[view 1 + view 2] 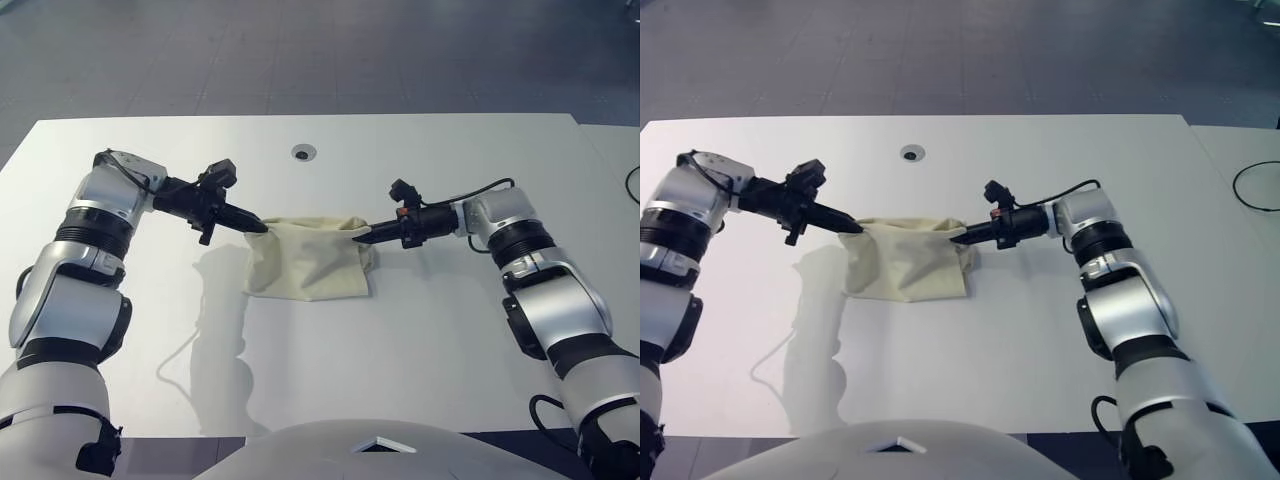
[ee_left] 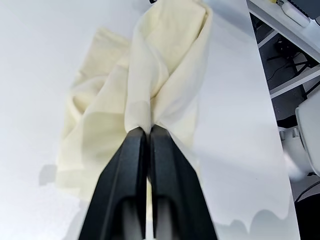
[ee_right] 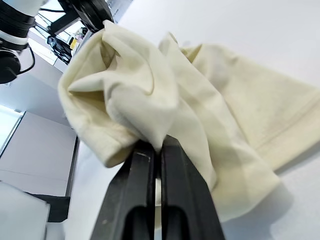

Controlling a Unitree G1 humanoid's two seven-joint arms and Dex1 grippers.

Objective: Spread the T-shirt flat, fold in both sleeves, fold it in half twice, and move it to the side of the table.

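Holding the pale yellow cloth T-shirt (image 1: 310, 262) by its far edge: one end effector at each far corner.

- Left end effector (image 1: 262, 228): black fingers pressed together on a bunched fold at the shirt's far-left corner. In the left wrist view the fingertips (image 2: 136, 134) meet with cloth pinched between them.
- Right end effector (image 1: 360, 238): fingers likewise clamped on a gathered wad at the far-right corner; the right wrist view shows cloth spilling over both fingertips (image 3: 170, 145).
- Shirt sits about mid-worktop, slightly toward the far half, between the two arms. It is bunched into a rough rectangle, not spread flat.
- Long axis runs left to right along the held far edge, which is stretched nearly straight between the two end effectors. From that edge the cloth falls away toward the near side, its near hem lying on the white rectangular worktop (image 1: 420, 350).
- Sleeves and neck cannot be told apart among the folds.
- Small dark round grommet (image 1: 303, 152) set in the worktop, farther off than the shirt and well apart from it.
- Black cable loop (image 1: 1255, 186) at the far-right edge.
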